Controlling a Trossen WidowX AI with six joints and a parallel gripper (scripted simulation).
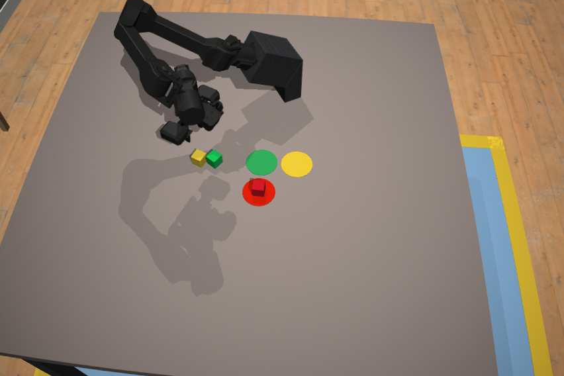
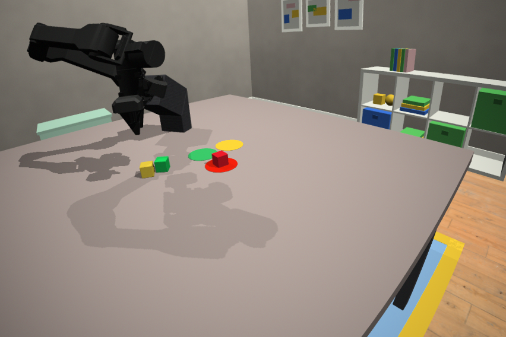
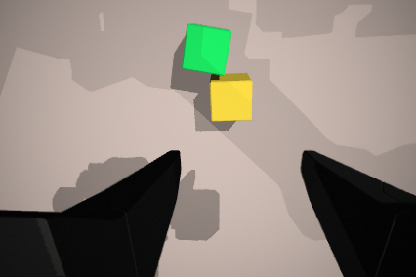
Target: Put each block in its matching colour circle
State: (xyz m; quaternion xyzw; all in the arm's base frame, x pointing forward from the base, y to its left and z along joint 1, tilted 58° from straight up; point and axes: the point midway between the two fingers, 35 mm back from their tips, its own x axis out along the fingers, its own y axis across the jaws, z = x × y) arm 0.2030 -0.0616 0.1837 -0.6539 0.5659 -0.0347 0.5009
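The gripper (image 3: 239,179) hangs above the table (image 1: 319,271) with its jaws apart and nothing between them, the yellow block (image 3: 230,97) and green block (image 3: 206,49) lying ahead of its tips. Only the wrist view shows these 2 cubes meeting at a corner, the green one turned askew; the top view shows them side by side, beside the green circle (image 1: 261,162). That view also shows the red block (image 1: 257,187) sitting inside the red circle (image 1: 258,192), and the yellow circle (image 1: 296,163) bare. The exterior view shows the fingers (image 2: 135,123) pointing down, off the surface. The blocks are plain matte cubes; the circles are flat discs. Open tabletop surrounds the 2 loose blocks.
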